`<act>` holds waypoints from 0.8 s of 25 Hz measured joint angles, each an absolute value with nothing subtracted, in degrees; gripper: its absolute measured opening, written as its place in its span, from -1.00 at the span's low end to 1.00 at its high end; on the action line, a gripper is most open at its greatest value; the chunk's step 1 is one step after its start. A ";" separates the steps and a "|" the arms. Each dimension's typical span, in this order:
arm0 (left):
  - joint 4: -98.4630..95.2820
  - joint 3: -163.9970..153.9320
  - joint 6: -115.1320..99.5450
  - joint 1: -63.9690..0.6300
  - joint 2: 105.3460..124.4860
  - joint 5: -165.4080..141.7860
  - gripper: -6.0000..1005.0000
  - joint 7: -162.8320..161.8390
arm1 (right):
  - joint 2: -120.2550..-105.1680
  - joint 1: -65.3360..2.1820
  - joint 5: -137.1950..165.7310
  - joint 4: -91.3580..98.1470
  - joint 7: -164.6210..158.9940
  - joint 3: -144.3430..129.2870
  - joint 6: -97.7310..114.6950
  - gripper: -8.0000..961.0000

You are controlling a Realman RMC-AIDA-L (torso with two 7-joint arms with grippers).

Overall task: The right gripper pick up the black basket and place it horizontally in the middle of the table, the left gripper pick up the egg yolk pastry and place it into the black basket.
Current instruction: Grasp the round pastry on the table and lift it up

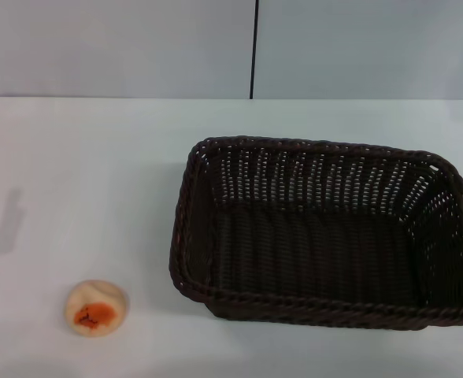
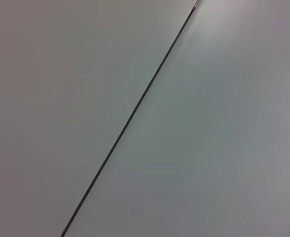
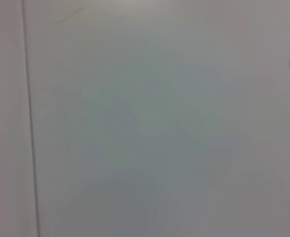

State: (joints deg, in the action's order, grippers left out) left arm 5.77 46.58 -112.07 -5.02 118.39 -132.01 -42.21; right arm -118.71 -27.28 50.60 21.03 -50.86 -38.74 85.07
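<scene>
Grippers: you cannot see either one in any view, so whether their fingers are spread or pressed together cannot be told.
Black basket (image 1: 326, 228): your landmark. It stands upright on the table (image 1: 82, 173), opening up, long side running across your head view, right of the table's middle, its right end near the picture edge. Nothing lies inside it.
Egg yolk pastry (image 1: 95, 307): on the table well apart from the basket, off the basket's left end and nearer to you than its front rim, orange patch facing up.
Wall seam (image 1: 254, 49): a dark vertical line on the pale wall behind the basket.
Wrist views: you see only a pale surface with a thin dark line (image 2: 130, 116) (image 3: 30, 123).
</scene>
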 joint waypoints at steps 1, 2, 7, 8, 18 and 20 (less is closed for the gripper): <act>5.62 46.58 -112.03 -5.01 118.39 -132.01 0.42 -42.21 | -118.77 -27.49 50.32 20.88 -50.29 -38.73 84.79 -0.17; 5.51 46.58 -112.02 -5.01 118.39 -132.00 0.42 -42.21 | -118.80 -27.77 50.14 20.70 -49.83 -38.73 84.42 -0.17; 5.20 46.58 -111.98 -5.01 118.39 -132.01 0.42 -42.19 | -118.70 -29.27 49.97 19.84 -49.51 -38.77 81.60 -0.17; 5.17 46.59 -111.98 -5.01 118.37 -132.02 0.42 -42.19 | -118.70 -29.59 49.96 19.81 -49.48 -38.91 81.14 -0.17; 4.45 48.76 -112.16 -4.55 118.27 -132.01 0.42 -42.18 | -118.64 -30.16 49.90 20.27 -48.94 -37.08 79.53 -0.17; 4.45 49.06 -112.20 -4.57 118.28 -132.01 0.42 -42.18 | -118.73 -30.63 49.86 20.05 -48.43 -36.62 79.16 -0.17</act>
State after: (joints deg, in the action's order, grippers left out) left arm 4.45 49.06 -112.20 -4.57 118.28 -132.01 -42.18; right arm -118.73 -30.63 49.86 20.05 -48.43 -36.62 79.16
